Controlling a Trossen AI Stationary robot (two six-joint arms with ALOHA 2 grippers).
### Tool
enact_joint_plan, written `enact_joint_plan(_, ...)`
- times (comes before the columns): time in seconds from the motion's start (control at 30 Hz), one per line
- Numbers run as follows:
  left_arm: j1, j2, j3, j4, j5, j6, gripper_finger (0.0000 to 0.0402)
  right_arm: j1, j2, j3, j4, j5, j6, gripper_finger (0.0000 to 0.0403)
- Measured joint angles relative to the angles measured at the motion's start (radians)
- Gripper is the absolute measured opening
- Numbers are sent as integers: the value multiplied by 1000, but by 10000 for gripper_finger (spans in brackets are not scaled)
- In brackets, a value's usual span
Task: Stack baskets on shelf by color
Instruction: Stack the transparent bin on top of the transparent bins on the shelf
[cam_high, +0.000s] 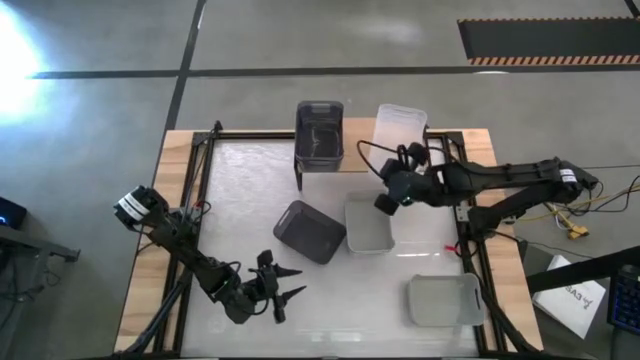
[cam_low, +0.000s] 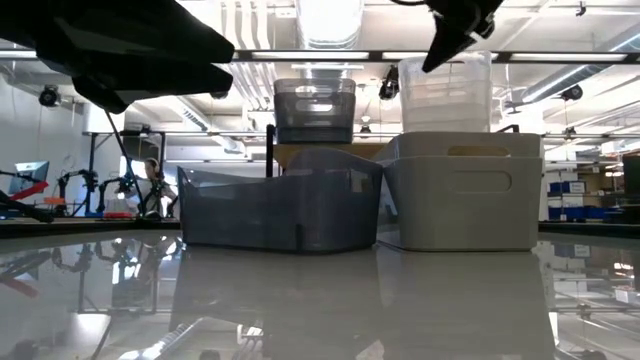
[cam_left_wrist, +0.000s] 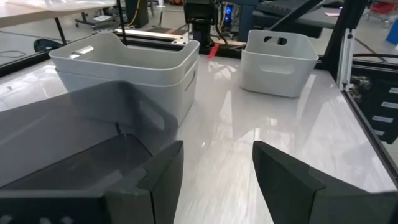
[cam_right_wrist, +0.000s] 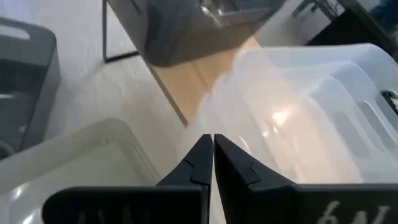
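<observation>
On the shelf's wood top (cam_right_wrist: 186, 87), at the table's far edge, stand a dark grey basket (cam_high: 320, 133) and a clear basket (cam_high: 400, 125). On the table sit a second dark grey basket (cam_high: 310, 230), a light grey basket (cam_high: 370, 225) right of it, and another light grey basket (cam_high: 445, 300) near the right front. My right gripper (cam_high: 385, 200) is shut and hovers over the middle light grey basket's far rim (cam_right_wrist: 93, 143), just in front of the clear basket (cam_right_wrist: 311, 112). My left gripper (cam_high: 285, 285) is open, low, near the table's front, beside the dark grey basket (cam_left_wrist: 74, 137).
The black frame rails (cam_high: 205, 200) run along the table's left and right sides. The shelf's thin black leg (cam_high: 300, 178) stands just beyond the dark grey basket on the table. Bare tabletop (cam_high: 350, 300) lies between my left gripper and the front-right basket.
</observation>
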Motion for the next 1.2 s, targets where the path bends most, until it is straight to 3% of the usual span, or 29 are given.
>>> enact_joint_plan(0.37, 0, -1, 0, 4, 7, 0, 178, 0, -3, 111, -368, 11, 211, 9)
enact_joint_plan(0.7, 0, -1, -1, 3, 7, -1, 178, -15, -4, 101, -437, 97, 262, 9)
enact_joint_plan(1.2, -1, -2, -1, 2, 8, -1, 178, -19, -12, 100, -568, 117, 344, 9)
